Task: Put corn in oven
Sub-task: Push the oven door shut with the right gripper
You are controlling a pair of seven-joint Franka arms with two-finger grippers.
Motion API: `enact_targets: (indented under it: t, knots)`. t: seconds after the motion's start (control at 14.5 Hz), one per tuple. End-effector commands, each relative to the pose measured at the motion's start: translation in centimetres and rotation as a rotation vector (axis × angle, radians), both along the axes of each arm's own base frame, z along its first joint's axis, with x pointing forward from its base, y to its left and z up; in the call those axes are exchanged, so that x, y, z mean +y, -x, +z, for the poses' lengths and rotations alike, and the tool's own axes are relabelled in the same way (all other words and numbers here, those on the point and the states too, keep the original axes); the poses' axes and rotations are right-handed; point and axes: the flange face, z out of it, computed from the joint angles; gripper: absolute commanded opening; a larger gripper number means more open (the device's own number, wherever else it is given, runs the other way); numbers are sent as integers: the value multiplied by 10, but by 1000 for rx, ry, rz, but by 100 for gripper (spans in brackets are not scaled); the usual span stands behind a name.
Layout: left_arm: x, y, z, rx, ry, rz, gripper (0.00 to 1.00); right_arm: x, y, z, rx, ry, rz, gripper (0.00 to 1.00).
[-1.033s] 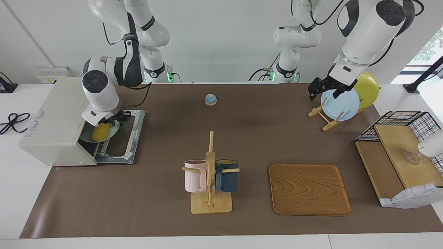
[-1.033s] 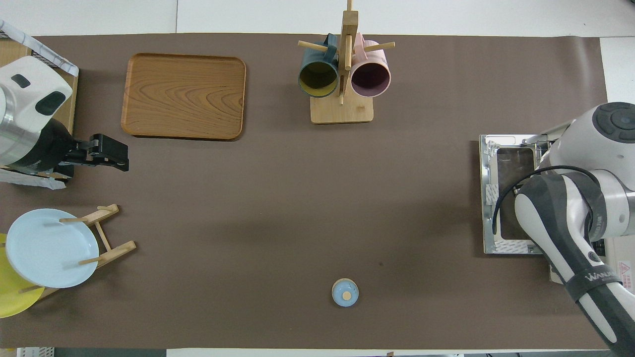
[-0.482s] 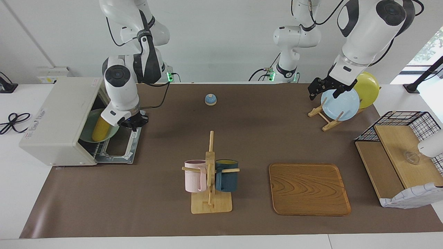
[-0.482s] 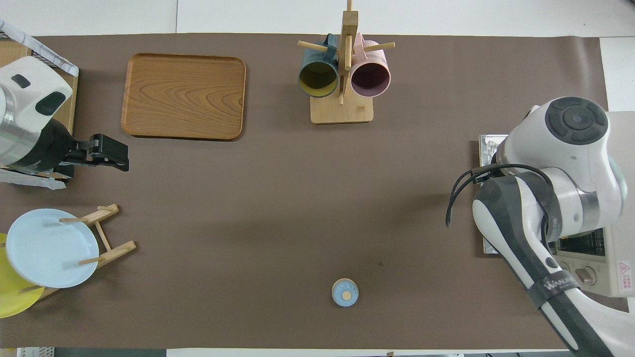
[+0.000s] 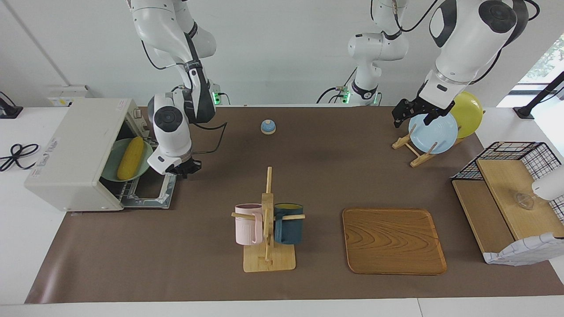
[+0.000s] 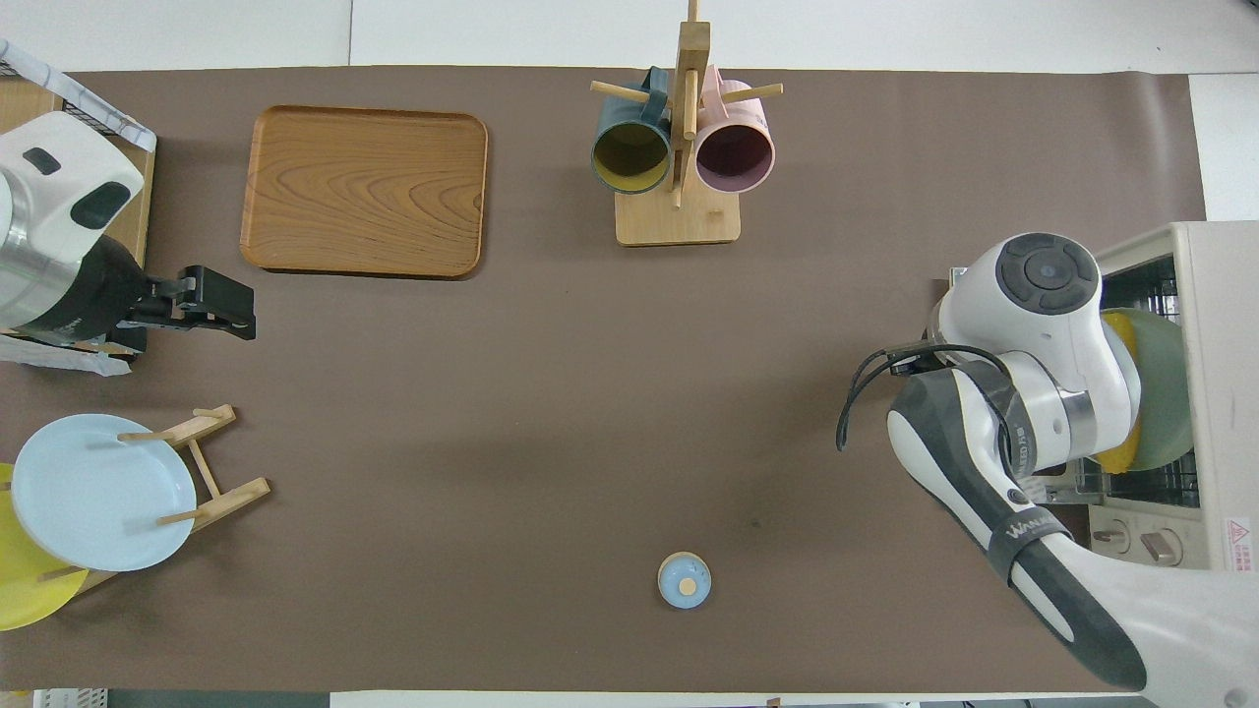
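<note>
The corn (image 5: 131,157) lies on a green plate (image 5: 115,169) on the rack inside the oven (image 5: 75,152), whose door (image 5: 152,190) hangs open and flat. In the overhead view only yellow slivers of the corn (image 6: 1131,334) show past the right arm, beside the plate (image 6: 1166,393) in the oven (image 6: 1220,393). My right gripper (image 5: 183,168) is shut and empty, just outside the oven over the outer edge of the open door. My left gripper (image 5: 413,116) waits open over the plate rack, holding nothing.
A mug rack (image 5: 268,246) carries a pink and a dark blue mug at the table's middle. A wooden tray (image 5: 393,241) lies beside it. A small blue bell (image 5: 268,127) sits near the robots. A wooden rack holds a light blue plate (image 5: 434,132) and a yellow plate (image 5: 469,112). A wire shelf (image 5: 511,193) stands at the left arm's end.
My right gripper has shut and moved down and away from the oven, to the outer edge of the door. The corn stays on the green plate. The left arm has not moved.
</note>
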Motion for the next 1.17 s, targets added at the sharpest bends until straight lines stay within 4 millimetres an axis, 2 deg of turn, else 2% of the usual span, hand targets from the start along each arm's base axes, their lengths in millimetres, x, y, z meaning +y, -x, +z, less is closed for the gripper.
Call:
enact_targets:
  t: [0.0, 0.48, 0.83, 0.96, 1.1]
  knots:
    - [3, 4, 4, 3, 9, 5, 100, -5, 8, -9, 10, -7, -24, 0]
    - [3, 4, 4, 3, 9, 5, 100, -16, 12, -13, 49, 75, 31, 0]
    - [3, 4, 4, 3, 9, 5, 100, -23, 10, -9, 61, 155, 97, 0]
    - [3, 4, 4, 3, 9, 5, 100, -43, 4, 7, 91, 162, 110, 0]
    - [3, 4, 4, 3, 9, 5, 100, -66, -8, 44, 103, 155, 155, 0]
